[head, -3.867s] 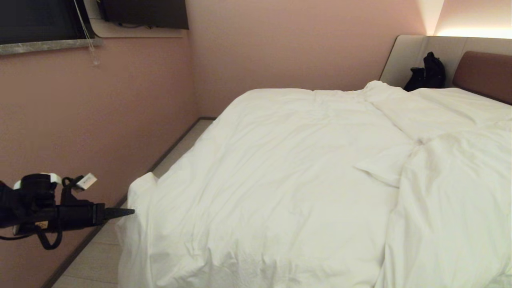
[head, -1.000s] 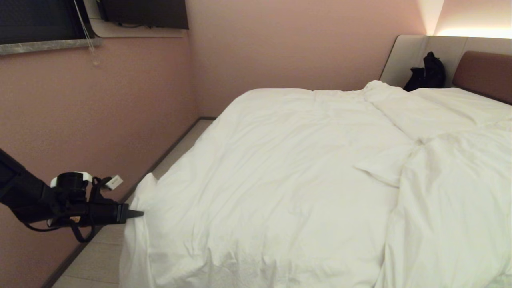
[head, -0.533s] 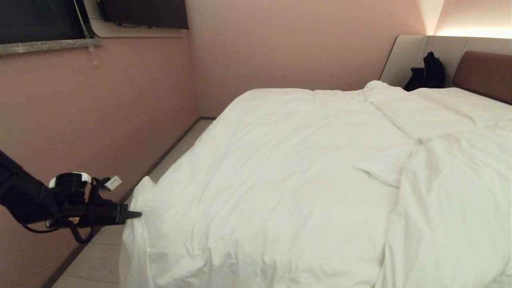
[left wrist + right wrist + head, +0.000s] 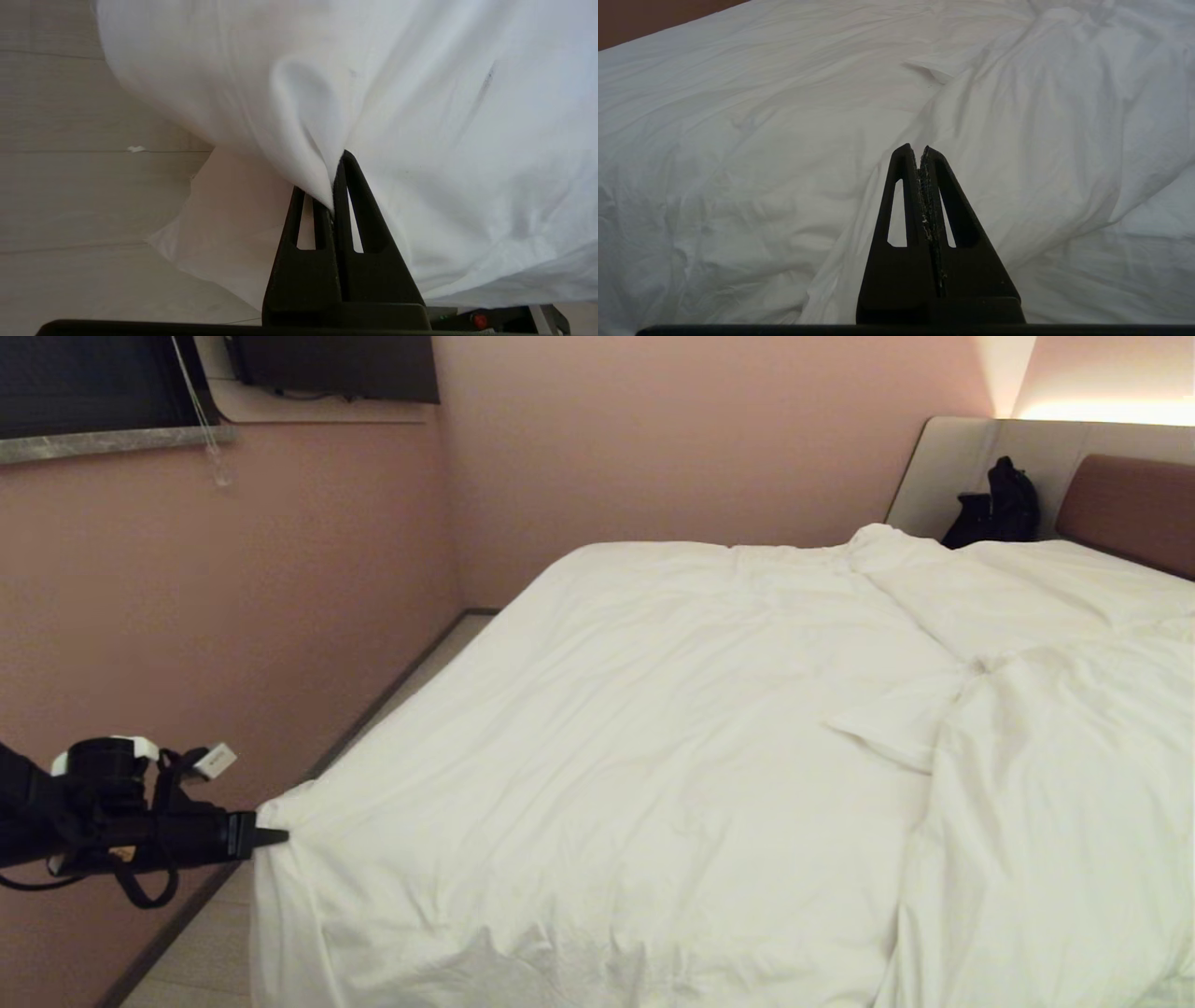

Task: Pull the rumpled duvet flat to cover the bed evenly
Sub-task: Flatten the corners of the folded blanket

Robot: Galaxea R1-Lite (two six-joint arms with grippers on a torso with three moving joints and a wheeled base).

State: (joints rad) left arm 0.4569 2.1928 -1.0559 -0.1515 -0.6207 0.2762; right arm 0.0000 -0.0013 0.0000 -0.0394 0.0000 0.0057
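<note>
pink walls (image 4: 672, 439) meeting at a corner, dark window (image 4: 89, 378) with grey stone sill (image 4: 103, 443) upper left, dark wall-mounted screen (image 4: 336, 369) beside it. pale plank floor (image 4: 201, 952). warm light strip (image 4: 1106, 411) top right.

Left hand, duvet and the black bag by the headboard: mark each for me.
left hand (image 4: 280, 837): head view, closed fingertips pinching the corner.
duvet (image 4: 653, 728): head view, smooth middle of its top.
black bag (image 4: 1004, 504): head view, its body against the headboard.
</note>
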